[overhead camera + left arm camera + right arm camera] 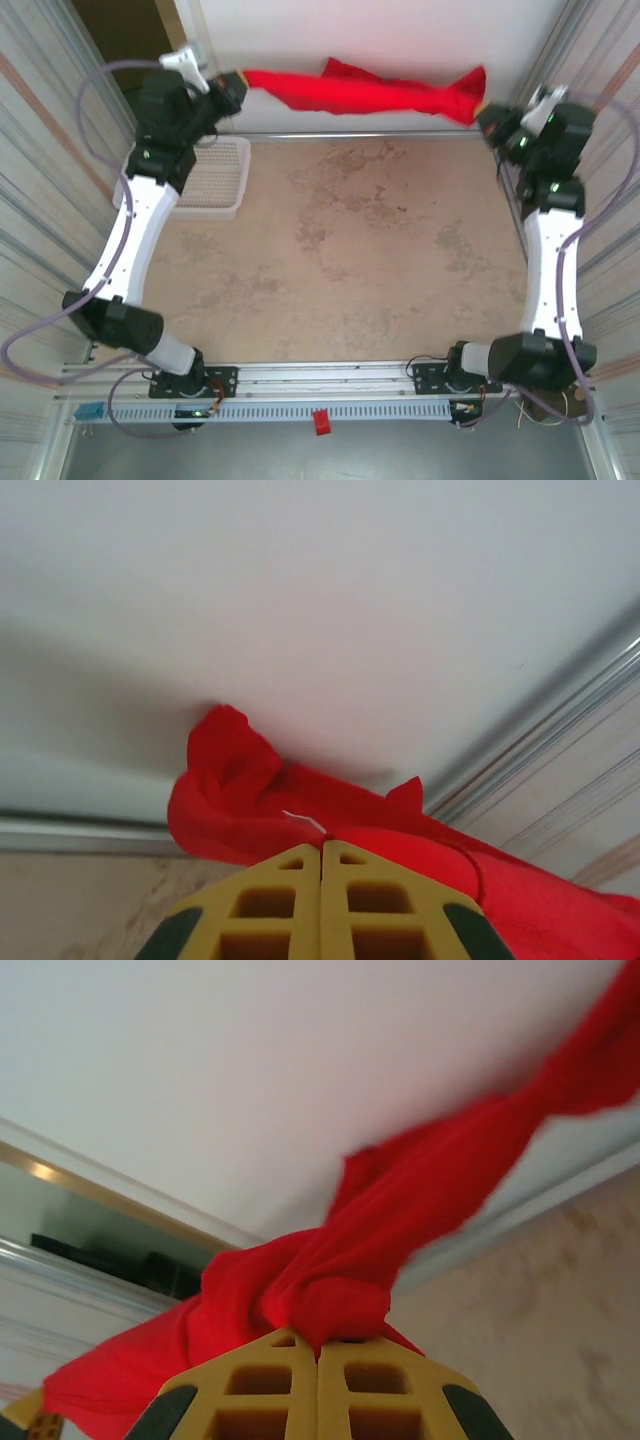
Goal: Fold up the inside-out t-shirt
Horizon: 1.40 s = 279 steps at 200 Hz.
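Observation:
The inside-out t-shirt (370, 95) is bright red and stretched into a long bunched band across the far end of the table, held in the air against the white back wall. My left gripper (238, 82) is shut on its left end, and my right gripper (485, 108) is shut on its right end. From the left wrist, red cloth (300, 810) bulges just past the yellow fingertips (290, 875), which are pressed together. From the right wrist, a twisted wad of the shirt (340, 1280) sits pinched between the closed yellow fingertips (360, 1360).
A white plastic mesh basket (215, 175) stands at the far left of the tan tabletop (350, 260), under the left arm. Metal frame rails and ribbed side panels close in both sides. The white back wall (400, 30) is right behind the shirt.

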{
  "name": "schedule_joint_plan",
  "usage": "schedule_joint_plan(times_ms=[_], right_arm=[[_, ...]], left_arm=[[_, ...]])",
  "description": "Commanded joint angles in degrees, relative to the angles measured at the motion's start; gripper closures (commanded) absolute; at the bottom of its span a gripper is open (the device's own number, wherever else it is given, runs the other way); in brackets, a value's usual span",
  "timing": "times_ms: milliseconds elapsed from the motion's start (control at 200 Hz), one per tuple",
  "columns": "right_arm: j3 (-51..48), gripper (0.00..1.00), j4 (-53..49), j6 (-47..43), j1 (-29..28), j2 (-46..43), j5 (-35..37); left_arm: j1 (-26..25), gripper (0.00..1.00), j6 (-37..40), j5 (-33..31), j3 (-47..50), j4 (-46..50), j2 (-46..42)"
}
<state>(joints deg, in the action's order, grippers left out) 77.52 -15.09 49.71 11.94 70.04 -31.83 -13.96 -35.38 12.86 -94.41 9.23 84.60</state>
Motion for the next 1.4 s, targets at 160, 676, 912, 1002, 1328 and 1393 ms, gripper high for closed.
schedule_joint_plan(times_ms=[160,676,912,1002,1328,1393], right_arm=[[-40.7,1.00,-4.7,-6.9,-5.9,-21.0,7.2],[-62.5,1.00,-24.9,0.6,-15.7,-47.7,16.9],[-54.3,0.47,-29.3,-1.4,-15.8,-45.7,22.4],[-50.7,0.46,-29.1,-3.0,-16.0,-44.2,22.8],[-47.7,0.41,-21.0,-6.3,-25.6,-28.8,24.4],[-48.2,0.41,-19.1,-5.4,-27.7,-27.2,25.3]], left_arm=[[-1.0,1.00,-3.2,-6.9,48.0,-7.7,-19.2],[-11.5,1.00,-15.5,-21.0,79.3,8.0,-49.4],[-11.5,0.27,-11.9,-24.0,73.0,18.2,-55.1],[-11.6,0.24,-9.0,-23.5,68.9,18.5,-54.6],[-15.8,0.19,7.1,-14.0,46.7,14.2,-15.6],[-16.2,0.19,10.3,-14.0,39.3,14.6,-6.6]])
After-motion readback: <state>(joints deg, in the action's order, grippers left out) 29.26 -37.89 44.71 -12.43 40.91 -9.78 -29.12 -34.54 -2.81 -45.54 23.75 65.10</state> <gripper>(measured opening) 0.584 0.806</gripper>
